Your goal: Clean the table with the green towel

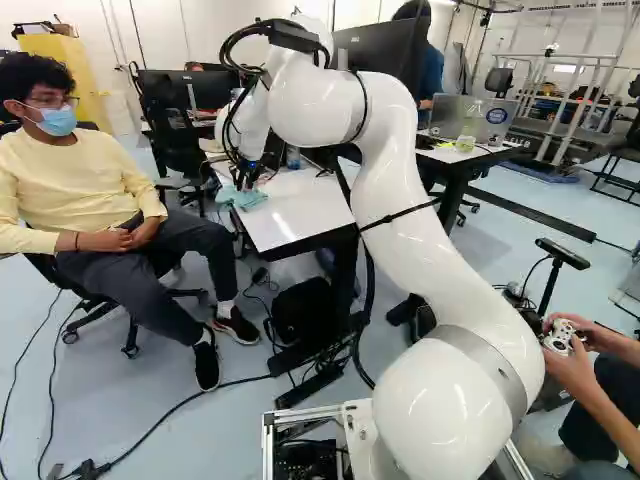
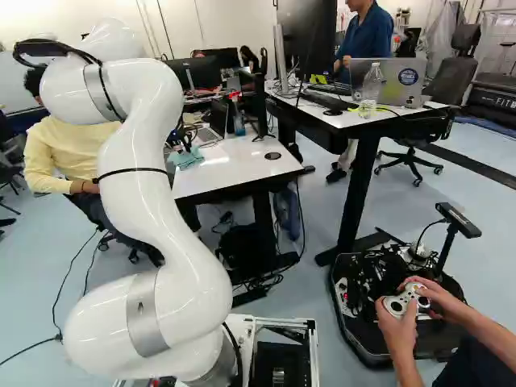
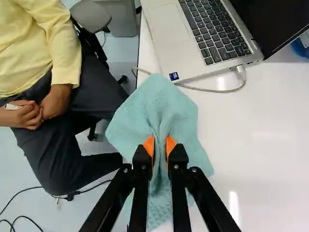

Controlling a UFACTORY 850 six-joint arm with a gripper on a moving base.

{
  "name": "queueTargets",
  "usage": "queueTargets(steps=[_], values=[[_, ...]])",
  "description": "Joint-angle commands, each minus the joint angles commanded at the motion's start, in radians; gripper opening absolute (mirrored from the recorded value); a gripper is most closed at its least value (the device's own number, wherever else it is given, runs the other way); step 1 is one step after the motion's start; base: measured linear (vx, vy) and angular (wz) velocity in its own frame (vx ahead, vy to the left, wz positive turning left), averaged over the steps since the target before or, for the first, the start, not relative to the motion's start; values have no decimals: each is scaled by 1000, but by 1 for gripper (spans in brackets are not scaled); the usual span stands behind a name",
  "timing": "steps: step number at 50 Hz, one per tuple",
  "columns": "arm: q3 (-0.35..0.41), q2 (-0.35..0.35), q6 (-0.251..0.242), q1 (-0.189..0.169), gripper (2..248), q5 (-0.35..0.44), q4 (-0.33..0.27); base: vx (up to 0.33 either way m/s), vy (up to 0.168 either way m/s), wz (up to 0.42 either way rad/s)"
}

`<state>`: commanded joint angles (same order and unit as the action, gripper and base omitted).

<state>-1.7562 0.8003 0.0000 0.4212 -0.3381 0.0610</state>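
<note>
Two orange-padded fingers of the black end effector (image 3: 161, 145) pinch a fold of the pale-green woven towel (image 3: 181, 111) beneath it at the edge of the white rectangular tabletop (image 3: 263, 150). Ahead sits a silver laptop (image 3: 166, 36). The grip is made; most wiping likely remains.

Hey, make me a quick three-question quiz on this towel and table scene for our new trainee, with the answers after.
1. True or false: the pincer is shut on the towel.
2. Which thing stands on the table, ahead of the pincer: (a) a potted plant, (b) an open laptop, (c) a toaster?
3. Fill in the colour: the pincer's pads are ____.

Key: 1 true; 2 b; 3 orange.
</note>
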Motion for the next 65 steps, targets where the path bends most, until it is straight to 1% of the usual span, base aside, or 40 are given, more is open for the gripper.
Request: queueTargets(steps=[6,15,32,41,50,65], values=[[-7,5,0,-14,51,0,0,0,0,0],[8,-5,0,-34,51,0,0,0,0,0],[61,-41,0,-72,51,0,0,0,0,0],[104,-72,0,-88,51,0,0,0,0,0],[159,-110,0,-91,51,0,0,0,0,0],[243,-169,0,-76,51,0,0,0,0,0]])
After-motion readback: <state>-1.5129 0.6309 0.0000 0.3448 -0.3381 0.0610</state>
